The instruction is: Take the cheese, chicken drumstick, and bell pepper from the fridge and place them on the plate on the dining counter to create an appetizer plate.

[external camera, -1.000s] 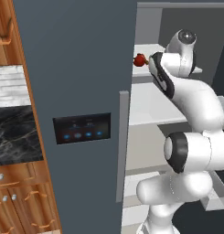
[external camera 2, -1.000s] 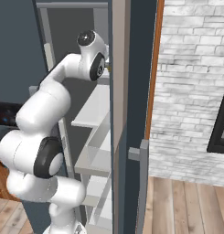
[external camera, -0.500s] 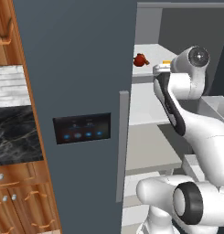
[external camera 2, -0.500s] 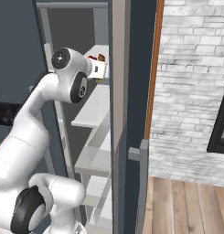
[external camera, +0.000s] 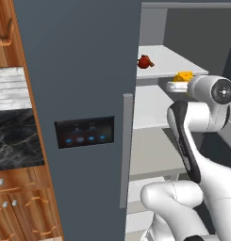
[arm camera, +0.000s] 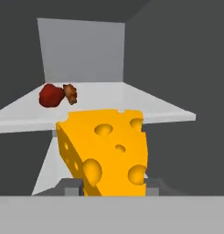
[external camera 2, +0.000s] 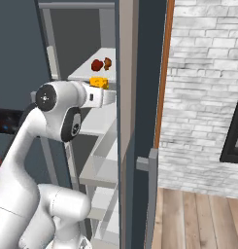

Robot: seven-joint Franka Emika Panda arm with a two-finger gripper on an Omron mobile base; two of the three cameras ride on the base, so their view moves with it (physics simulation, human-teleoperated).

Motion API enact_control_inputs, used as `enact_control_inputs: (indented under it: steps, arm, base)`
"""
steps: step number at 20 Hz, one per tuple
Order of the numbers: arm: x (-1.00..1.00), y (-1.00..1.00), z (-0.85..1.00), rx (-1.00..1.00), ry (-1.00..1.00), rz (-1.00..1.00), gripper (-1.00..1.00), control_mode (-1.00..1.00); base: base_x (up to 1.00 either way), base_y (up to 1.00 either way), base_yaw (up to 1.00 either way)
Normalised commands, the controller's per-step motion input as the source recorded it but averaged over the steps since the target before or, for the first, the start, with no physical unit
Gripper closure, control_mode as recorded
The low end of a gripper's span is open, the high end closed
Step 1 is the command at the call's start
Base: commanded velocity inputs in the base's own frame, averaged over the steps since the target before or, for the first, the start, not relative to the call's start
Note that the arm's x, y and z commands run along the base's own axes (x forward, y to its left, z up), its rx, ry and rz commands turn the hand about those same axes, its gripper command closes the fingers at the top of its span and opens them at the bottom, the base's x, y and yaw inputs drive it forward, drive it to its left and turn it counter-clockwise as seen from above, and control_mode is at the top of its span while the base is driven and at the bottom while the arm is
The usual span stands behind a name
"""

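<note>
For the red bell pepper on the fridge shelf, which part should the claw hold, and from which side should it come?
Grip the bell pepper across its rounded body, coming from the open front of the fridge, level with the white shelf. The chicken drumstick sits close against one side, so closing on the free sides seems safer. The claw is shut on the cheese now.

There was one cheese (arm camera: 106, 151) wedge, one bell pepper (arm camera: 51, 95) and one chicken drumstick (arm camera: 70, 93) just at its 3 o'clock; one fridge (external camera: 79, 94) with two long handles (external camera: 126, 150) and one black panel (external camera: 84, 132) showing four blue lights
</note>
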Motion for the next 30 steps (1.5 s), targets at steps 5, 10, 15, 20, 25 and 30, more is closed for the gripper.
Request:
enact_control_inputs:
  steps: [5,10,15,20,25,30]
  arm:
    - [-0.55,0.12,0.0,0.0,0.0,0.0,1.0,-1.0]
    - [-0.34,0.32,0.0,0.0,0.0,0.0,1.0,-1.0]
    - [-0.02,0.06,0.0,0.0,0.0,0.0,1.0,1.0]
    - [0.0,0.0,0.0,0.0,0.0,0.0,1.0,1.0]
    - [0.0,0.0,0.0,0.0,0.0,0.0,1.0,1.0]
    - [0.0,0.0,0.0,0.0,0.0,0.0,1.0,1.0]
  base:
    - [0.0,0.0,0.0]
    - [0.0,0.0,0.0]
    - [-0.2,0.21,0.0]
    - [-0.55,0.3,-0.06]
    - [-0.56,0.62,-0.05]
    - [-0.1,0.99,0.0]
